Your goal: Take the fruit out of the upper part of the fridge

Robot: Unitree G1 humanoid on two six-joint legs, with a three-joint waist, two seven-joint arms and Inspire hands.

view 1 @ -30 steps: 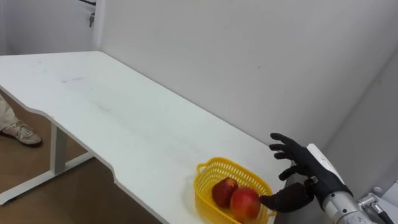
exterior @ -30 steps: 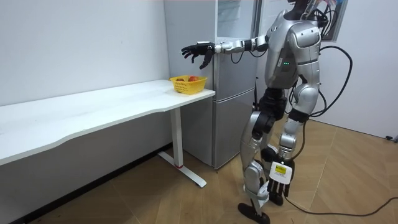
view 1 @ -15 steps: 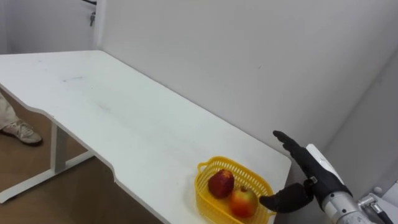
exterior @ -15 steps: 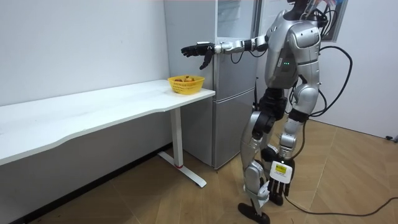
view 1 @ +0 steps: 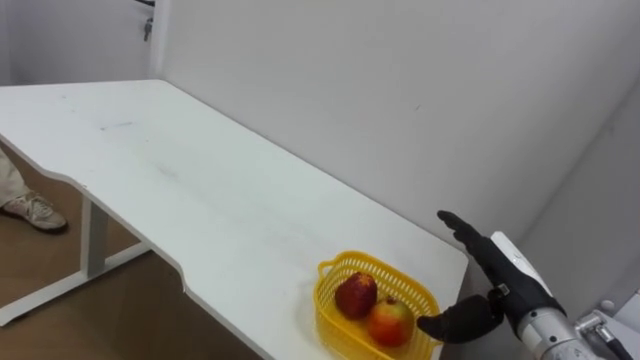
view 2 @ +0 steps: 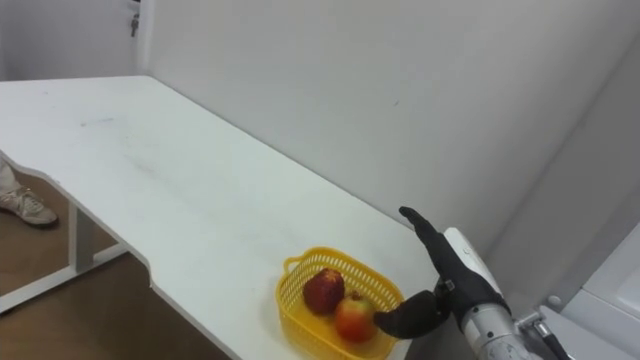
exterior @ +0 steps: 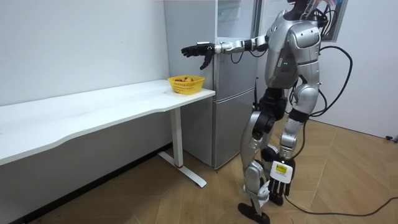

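The robot's shell is silver-grey with dark joints and a small green light on the torso. A black cable loops behind it. Its right hand [view 1: 492,282] is black, white-tagged, on a metal wrist.

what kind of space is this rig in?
Looks like an office or lab room staged for housework, not a real kitchen: a long white desk against a bare wall, a silver fridge at its end, wood-look floor.

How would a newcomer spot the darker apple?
Follow the white table to its end, where a yellow basket sits. Inside, it is the deep red apple farther from the robot's right hand; the other apple is paler, orange-red.
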